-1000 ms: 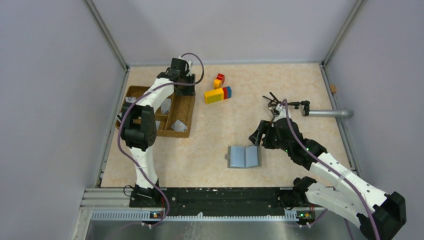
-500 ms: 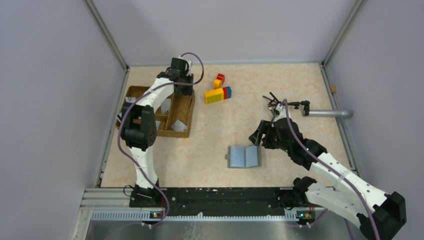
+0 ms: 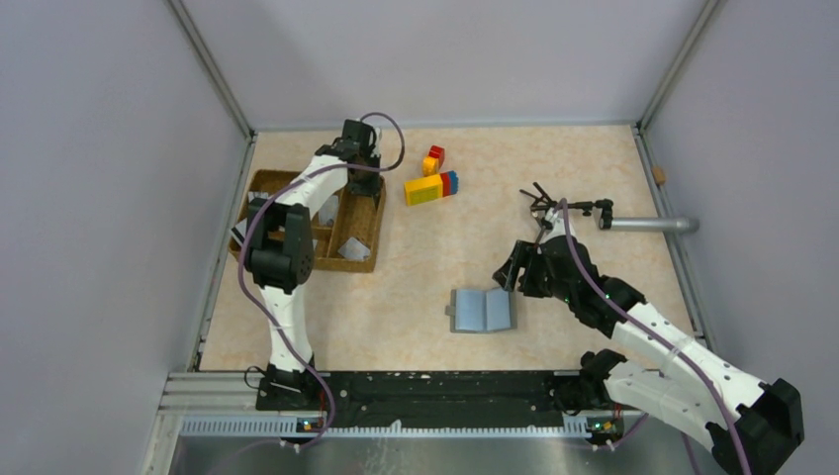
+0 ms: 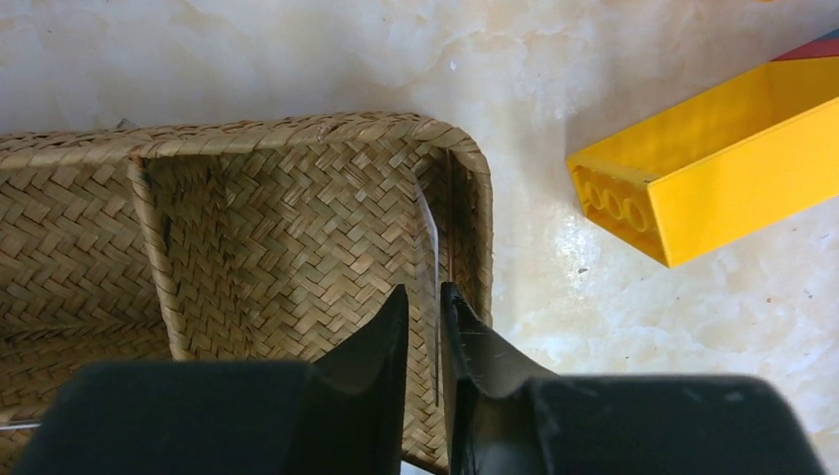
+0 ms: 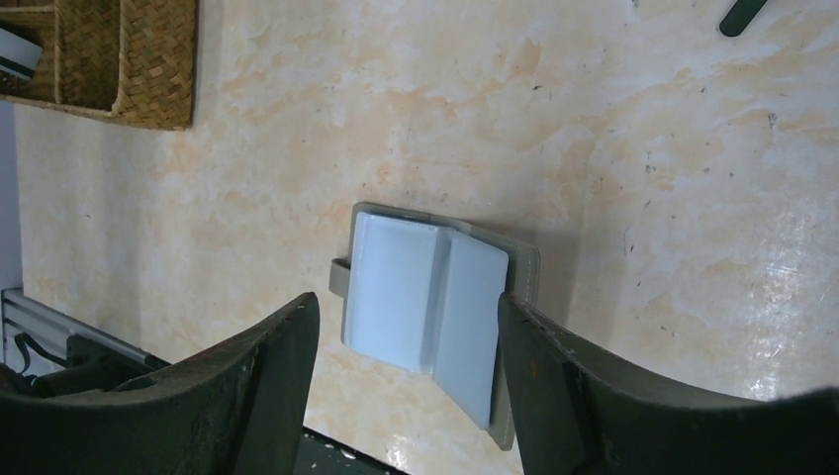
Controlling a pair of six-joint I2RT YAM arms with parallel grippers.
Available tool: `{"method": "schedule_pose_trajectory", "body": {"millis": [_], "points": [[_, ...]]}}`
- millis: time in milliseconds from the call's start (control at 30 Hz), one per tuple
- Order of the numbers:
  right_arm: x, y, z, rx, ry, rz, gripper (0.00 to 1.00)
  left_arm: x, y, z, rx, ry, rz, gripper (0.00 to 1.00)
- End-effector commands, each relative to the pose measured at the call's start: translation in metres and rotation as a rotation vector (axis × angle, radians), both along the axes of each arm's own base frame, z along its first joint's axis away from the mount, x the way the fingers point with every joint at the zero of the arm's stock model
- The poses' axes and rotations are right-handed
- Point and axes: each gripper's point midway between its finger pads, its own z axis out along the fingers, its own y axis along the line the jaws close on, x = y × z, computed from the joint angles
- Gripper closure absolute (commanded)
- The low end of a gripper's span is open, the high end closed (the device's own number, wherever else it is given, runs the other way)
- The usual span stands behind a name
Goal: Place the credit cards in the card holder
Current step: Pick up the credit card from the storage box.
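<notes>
Against the tray (image 4: 297,130) wall, a credit card (image 4: 433,237) stands edgewise, lengthwise along it.

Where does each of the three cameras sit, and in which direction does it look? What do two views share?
Top external: above and behind the bases, looking down on the table; left arm and right arm show whole.
Left wrist: on the left arm, looking down into the wicker tray; left gripper, fingers narrowly parted, flanks a credit card on edge.
Right wrist: on the right arm, looking down at the open card holder; right gripper, wide open, frames it.
Shared: top and right wrist show the card holder.
</notes>
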Motion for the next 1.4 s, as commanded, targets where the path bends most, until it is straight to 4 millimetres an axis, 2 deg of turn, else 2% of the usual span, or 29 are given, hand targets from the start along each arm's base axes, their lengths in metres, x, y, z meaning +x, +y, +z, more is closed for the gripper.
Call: {"method": "schedule_pose_trajectory", "body": {"millis": [0, 100, 167, 400, 533, 667, 800, 900, 967, 1067, 1200, 1367], "points": [[0.004, 0.000, 0.007, 0.024, -0.024, -0.015, 0.35, 0.009, 0.001, 0.008, 0.013, -0.024, -0.003, 0.85], [0.004, 0.000, 0.007, 0.025, -0.025, -0.014, 0.35, 0.008, 0.000, 0.010, 0.003, -0.015, 0.007, 1.00], [0.004, 0.000, 0.008, 0.023, -0.025, -0.015, 0.35, 0.006, 0.001, 0.018, -0.001, -0.018, 0.025, 1.00], [0.005, -0.003, 0.017, 0.017, -0.053, -0.013, 0.35, -0.007, 0.002, 0.079, -0.056, -0.129, 0.047, 1.00], [0.007, -0.005, 0.028, 0.008, -0.090, -0.006, 0.35, -0.029, 0.005, 0.116, -0.086, -0.211, 0.038, 1.00], [0.005, -0.002, 0.045, 0.019, -0.141, 0.042, 0.34, -0.058, -0.003, 0.149, -0.166, -0.287, -0.033, 1.00], [-0.001, 0.011, 0.067, 0.060, -0.218, 0.154, 0.33, -0.096, -0.022, 0.174, -0.278, -0.323, -0.147, 1.00], [-0.015, 0.032, 0.087, 0.130, -0.278, 0.313, 0.31, -0.136, -0.049, 0.173, -0.394, -0.281, -0.304, 1.00], [-0.024, 0.043, 0.097, 0.171, -0.298, 0.400, 0.29, -0.173, -0.074, 0.169, -0.507, -0.219, -0.469, 1.00], [-0.036, 0.056, 0.109, 0.230, -0.315, 0.507, 0.20, -0.232, -0.104, 0.162, -0.680, -0.129, -0.724, 1.00], [-0.046, 0.072, 0.109, 0.285, -0.280, 0.609, 0.19, -0.286, -0.119, 0.154, -0.885, -0.016, -0.900, 1.00], [-0.060, 0.095, 0.099, 0.399, -0.178, 0.731, 0.29, -0.330, -0.139, 0.148, -0.966, 0.123, -1.051, 1.00]]}}
